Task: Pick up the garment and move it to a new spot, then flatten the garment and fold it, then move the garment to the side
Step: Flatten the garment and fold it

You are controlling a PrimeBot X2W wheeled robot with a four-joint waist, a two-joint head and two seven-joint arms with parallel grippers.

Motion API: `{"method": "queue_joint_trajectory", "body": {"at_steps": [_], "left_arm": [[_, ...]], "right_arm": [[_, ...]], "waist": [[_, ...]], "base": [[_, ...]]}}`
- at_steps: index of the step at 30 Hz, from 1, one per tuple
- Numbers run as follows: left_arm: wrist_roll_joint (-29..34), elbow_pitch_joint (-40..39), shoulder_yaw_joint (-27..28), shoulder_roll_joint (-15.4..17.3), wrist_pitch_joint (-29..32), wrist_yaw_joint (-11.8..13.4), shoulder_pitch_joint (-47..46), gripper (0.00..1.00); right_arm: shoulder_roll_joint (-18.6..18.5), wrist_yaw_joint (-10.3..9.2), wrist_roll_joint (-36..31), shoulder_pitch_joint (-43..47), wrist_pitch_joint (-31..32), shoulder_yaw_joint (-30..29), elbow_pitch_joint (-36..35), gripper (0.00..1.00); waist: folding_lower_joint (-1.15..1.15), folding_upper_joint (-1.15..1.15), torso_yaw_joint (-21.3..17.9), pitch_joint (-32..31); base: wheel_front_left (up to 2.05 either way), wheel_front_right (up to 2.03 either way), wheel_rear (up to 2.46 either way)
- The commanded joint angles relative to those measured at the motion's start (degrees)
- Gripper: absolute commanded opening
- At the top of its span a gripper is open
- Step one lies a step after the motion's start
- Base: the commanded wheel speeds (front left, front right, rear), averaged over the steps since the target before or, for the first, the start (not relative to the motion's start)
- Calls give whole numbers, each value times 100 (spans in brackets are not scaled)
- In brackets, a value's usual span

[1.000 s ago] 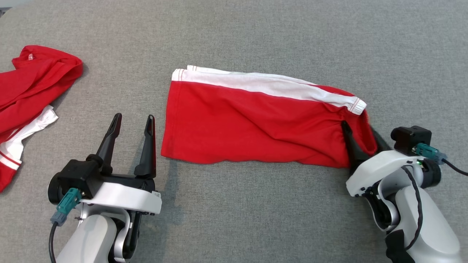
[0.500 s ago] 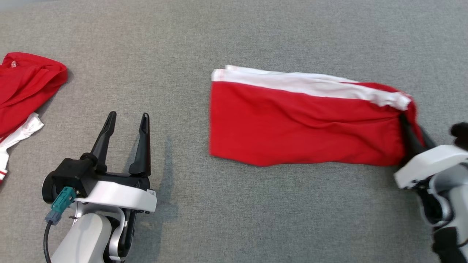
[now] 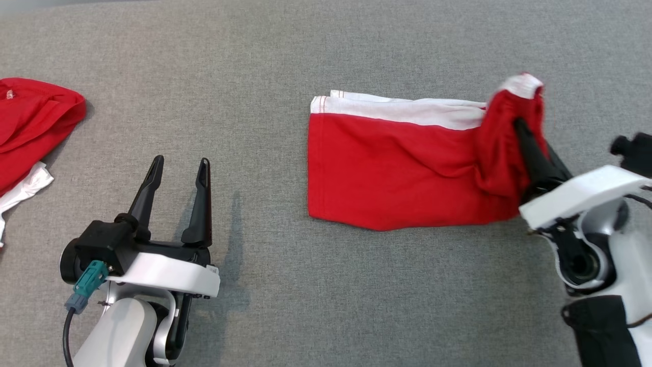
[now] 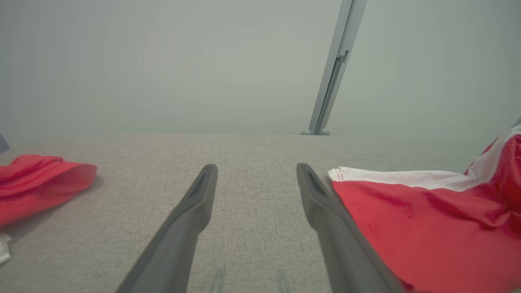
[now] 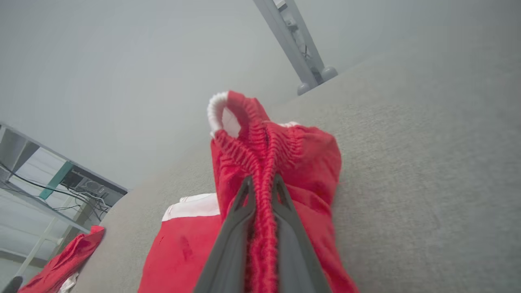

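Observation:
The garment (image 3: 397,173) is a pair of folded red shorts with a white side band, lying on the grey cloth-covered table right of centre. Its right end, the ribbed waistband (image 5: 260,146), is lifted off the table. My right gripper (image 3: 520,125) is shut on that waistband, and in the right wrist view the red ribbing is pinched between the two fingers (image 5: 240,203). My left gripper (image 3: 182,164) stands open at the lower left, nothing between its fingers, a short way left of the garment's left edge (image 4: 407,219).
Another red and white garment (image 3: 30,122) lies crumpled at the table's far left edge. A grey metal post (image 4: 329,69) stands behind the table's far edge. Grey tabletop (image 3: 326,295) stretches between the two arms.
My right gripper closed on the garment's waistband end and lifted it up and back; the garment slid right. The head view has also shifted. The left gripper stayed put, open.

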Motion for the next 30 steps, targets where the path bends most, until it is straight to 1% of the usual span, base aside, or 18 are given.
{"method": "queue_joint_trajectory", "body": {"at_steps": [1,4,5,8,11,12,14,19,20,21,22,27,30], "left_arm": [[26,5,-8,18,14,-8,-65,100],[27,24,-54,-18,11,-32,-85,100],[27,24,-54,-18,11,-32,-85,100],[29,40,-103,-64,10,-40,-119,100],[16,80,-145,-112,2,-81,-170,100],[12,93,-154,-132,-2,-90,-180,100],[20,120,-179,-172,-10,-95,-189,100],[12,207,-167,-239,-28,-156,-204,100],[17,226,-163,-255,-32,-151,-216,100],[24,244,-160,-265,-35,-173,-226,100],[36,259,-156,-273,-36,-184,-230,100],[80,301,-114,-307,-49,-208,-210,100],[96,328,-76,-311,-53,-239,-204,100]], "right_arm": [[73,2,122,-156,35,202,-182,0],[196,2,198,-320,72,623,-308,0],[196,2,198,-320,72,623,-308,0],[260,2,158,-499,67,1088,-213,0],[302,2,191,-647,12,1483,47,0],[311,2,229,-691,-17,1575,159,0],[313,2,93,-805,-140,1726,439,0],[331,2,256,-1020,-410,2114,989,0],[327,2,292,-1054,-485,2195,1073,23],[326,2,323,-1091,-548,2280,1152,69],[329,2,383,-1116,-608,2377,1208,100],[327,2,644,-1179,-880,2806,1365,100],[332,2,767,-1156,-967,3062,1289,100]], "waist": [[0,0,18,0],[0,0,71,3],[0,0,71,3],[0,0,171,5],[0,0,307,19],[0,0,352,24],[0,0,438,36],[0,0,572,69],[0,0,588,73],[0,0,602,76],[0,0,610,77],[0,0,588,58],[0,0,543,44]], "base": [[0,0,0],[0,0,0],[0,0,0],[0,0,0],[0,0,0],[0,0,0],[0,0,0],[0,0,0],[0,0,0],[0,0,0],[0,0,0],[0,0,0],[0,0,0]]}}
